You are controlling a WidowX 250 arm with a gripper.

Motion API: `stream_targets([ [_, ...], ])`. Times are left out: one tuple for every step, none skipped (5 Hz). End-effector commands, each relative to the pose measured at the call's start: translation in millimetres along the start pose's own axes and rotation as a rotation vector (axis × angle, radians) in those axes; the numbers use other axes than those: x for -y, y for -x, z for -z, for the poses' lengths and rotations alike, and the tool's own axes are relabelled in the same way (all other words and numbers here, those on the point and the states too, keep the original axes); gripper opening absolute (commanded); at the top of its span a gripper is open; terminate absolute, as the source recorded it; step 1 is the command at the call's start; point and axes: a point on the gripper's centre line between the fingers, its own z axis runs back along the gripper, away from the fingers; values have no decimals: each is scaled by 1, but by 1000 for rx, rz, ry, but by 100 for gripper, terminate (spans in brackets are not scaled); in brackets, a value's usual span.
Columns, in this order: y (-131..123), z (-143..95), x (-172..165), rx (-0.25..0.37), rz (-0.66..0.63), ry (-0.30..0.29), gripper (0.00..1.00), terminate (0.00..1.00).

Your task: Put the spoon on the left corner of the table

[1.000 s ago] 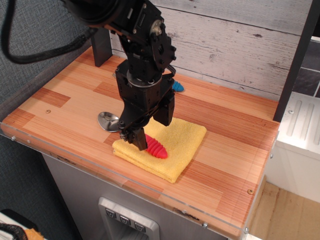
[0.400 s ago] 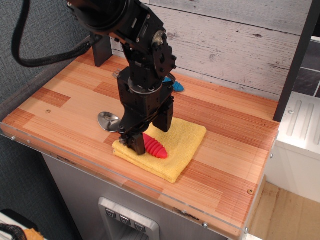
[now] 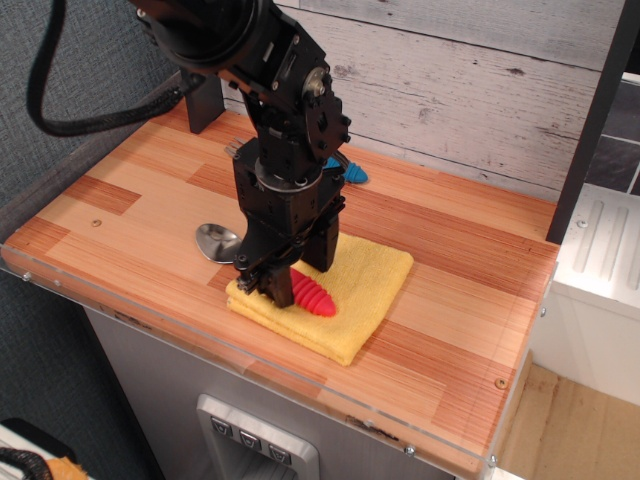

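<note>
The spoon lies across the left edge of a yellow folded towel [image 3: 368,278]. Its ribbed red-pink handle [image 3: 314,295] rests on the towel and its shiny bowl [image 3: 214,240] rests on the striped wood table [image 3: 120,205]. My black gripper [image 3: 298,268] points down over the spoon's handle. One finger stands on each side of the handle, and the jaws are still open around it. The part of the handle between the fingers is hidden. The spoon still rests on the towel and the table. The table's left front corner [image 3: 22,252] lies well to the left.
A blue-handled fork [image 3: 353,174] lies behind the arm near the back wall. A dark post [image 3: 203,95] stands at the back left. A clear plastic strip [image 3: 200,345] runs along the front edge. A white cabinet [image 3: 600,270] stands to the right.
The gripper has come down a little over the spoon's handle and its fingers have drawn closer together around it. The spoon has not moved.
</note>
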Motion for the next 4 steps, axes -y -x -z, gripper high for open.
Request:
stream_targets([
  [-6, -8, 8, 18, -4, 22, 0, 0],
  [-9, -15, 6, 18, -13, 32, 0, 0],
  [-14, -28, 9, 40, -30, 48, 0, 0],
  [-20, -42, 11, 48, -46, 92, 0, 0],
])
